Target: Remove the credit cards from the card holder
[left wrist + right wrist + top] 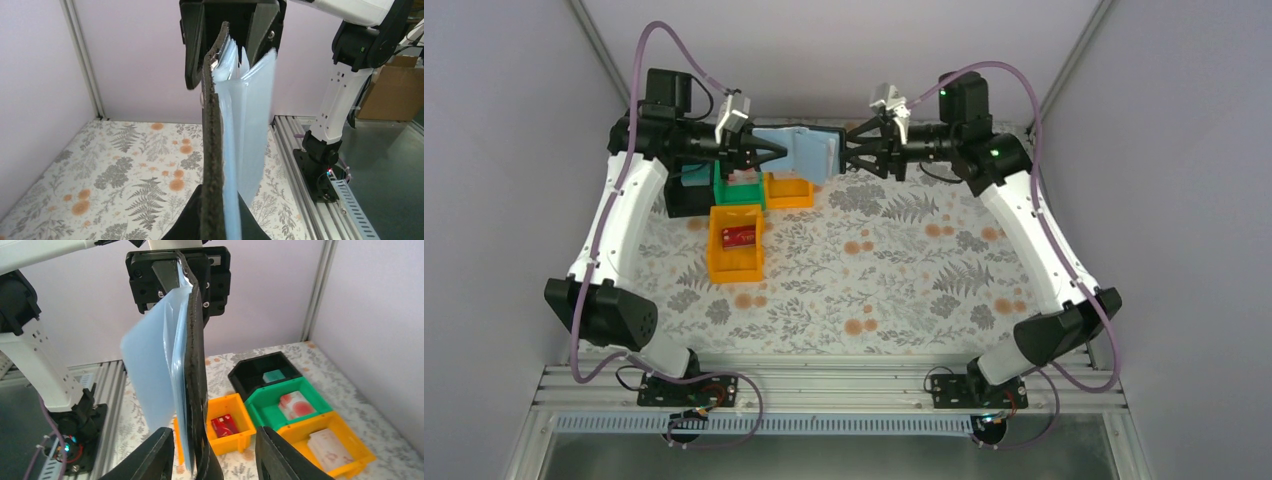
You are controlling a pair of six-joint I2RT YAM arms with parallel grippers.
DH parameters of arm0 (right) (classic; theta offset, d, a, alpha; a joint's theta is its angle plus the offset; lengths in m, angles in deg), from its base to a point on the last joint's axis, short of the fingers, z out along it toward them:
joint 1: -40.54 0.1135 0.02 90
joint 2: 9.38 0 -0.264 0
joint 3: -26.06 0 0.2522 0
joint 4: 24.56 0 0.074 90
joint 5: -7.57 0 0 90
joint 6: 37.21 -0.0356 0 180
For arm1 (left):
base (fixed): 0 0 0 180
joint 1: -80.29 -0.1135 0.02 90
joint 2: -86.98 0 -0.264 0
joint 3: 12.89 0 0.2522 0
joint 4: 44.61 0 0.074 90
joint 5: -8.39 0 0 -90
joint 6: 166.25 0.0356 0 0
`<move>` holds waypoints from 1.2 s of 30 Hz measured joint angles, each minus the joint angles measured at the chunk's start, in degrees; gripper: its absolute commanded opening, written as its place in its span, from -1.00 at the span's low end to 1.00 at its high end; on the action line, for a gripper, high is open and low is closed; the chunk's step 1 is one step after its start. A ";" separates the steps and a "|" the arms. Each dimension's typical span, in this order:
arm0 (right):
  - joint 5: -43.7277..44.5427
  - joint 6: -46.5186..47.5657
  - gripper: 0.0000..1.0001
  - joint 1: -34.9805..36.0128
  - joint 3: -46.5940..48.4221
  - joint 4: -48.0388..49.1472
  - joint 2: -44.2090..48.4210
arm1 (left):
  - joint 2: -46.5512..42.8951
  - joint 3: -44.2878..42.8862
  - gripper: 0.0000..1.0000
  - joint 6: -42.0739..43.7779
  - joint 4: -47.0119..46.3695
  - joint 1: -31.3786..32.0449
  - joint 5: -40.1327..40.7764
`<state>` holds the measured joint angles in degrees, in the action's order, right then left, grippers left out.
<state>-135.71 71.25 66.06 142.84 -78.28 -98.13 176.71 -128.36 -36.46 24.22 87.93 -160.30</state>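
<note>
Left gripper [776, 152] pinches the card holder [812, 150] aloft, with right gripper [844, 152] spread astride its opposite edge, presumably so the sleeves [252, 125] fan open.

A robotics lab cell: plain partition walls [844, 40], an aluminium rail [824, 385], a floral-clothed table [874, 290].

Card holder [809, 150], upper centre: pale blue inside, black outer cover. Table covering [904, 260]: white with grey fern and orange flower print. Left of centre: orange tray [735, 264] containing red card [740, 236]; another orange tray [789, 201]; green tray [739, 194]; black tray [686, 200].
</note>
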 measured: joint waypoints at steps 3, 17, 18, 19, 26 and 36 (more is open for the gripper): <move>-0.09 0.02 -0.29 -0.90 -0.61 1.42 1.40 | 0.13 -0.83 -0.95 1.88 1.27 0.02 -0.02; -6.56 0.68 0.63 -1.01 -1.60 0.68 0.50 | 0.52 0.04 -0.95 -3.08 -2.36 1.55 1.51; -6.64 0.70 0.65 -0.87 -2.03 0.66 0.50 | 0.52 0.04 -0.95 -3.45 -2.71 1.60 1.75; -6.69 0.57 0.65 -0.76 -2.38 0.63 0.50 | 0.52 0.04 -0.95 -3.54 -2.91 1.60 1.79; -6.10 -0.26 0.11 0.61 -3.34 1.81 0.50 | 0.52 0.04 -0.95 -4.07 -3.15 2.19 1.99; -3.65 -1.60 -0.37 0.66 -3.69 4.57 0.72 | 0.52 0.04 -0.95 -4.07 -3.15 2.25 2.05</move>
<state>-139.36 69.65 66.72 139.15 -73.72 -97.40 177.24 -128.32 -40.52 21.07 90.18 -158.25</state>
